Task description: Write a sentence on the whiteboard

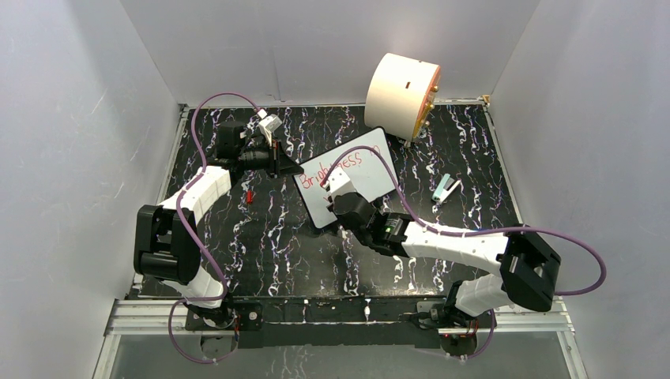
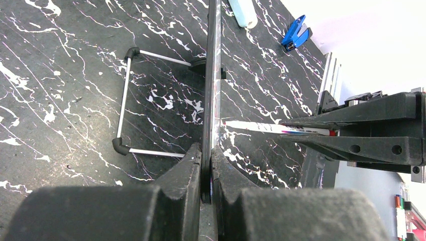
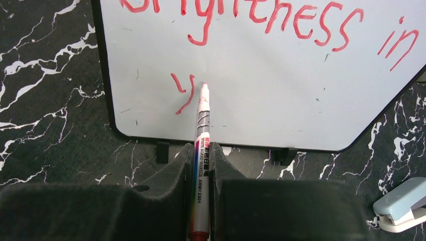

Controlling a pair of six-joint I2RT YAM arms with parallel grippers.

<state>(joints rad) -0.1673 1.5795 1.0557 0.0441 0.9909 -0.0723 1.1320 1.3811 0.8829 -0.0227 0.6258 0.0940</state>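
Left gripper [image 2: 207, 156] is clamping the whiteboard [image 3: 281, 90] edge, holding it upright mid-table. Right gripper [image 3: 202, 150] is pinching the marker [image 3: 203, 118], tip beside the y [image 3: 183, 93]. Risk: pressing too hard, the whiteboard slipping in the clamp and smearing the sentence [image 3: 281, 20].

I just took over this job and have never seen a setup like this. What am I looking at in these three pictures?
This is a robot with a left arm and a right arm, bolted at the near edge of a black marbled table. The wide picture looks down from above and behind them. The other two come from a camera on each wrist.

The left hand is shut on the edge of the whiteboard, which stands on a wire stand. The right hand is shut on a red marker, with its tip at the board.

The sentence so far reads "Brightness in", with a "y" below. A big cream cylinder and a pale blue stapler are also on the table.
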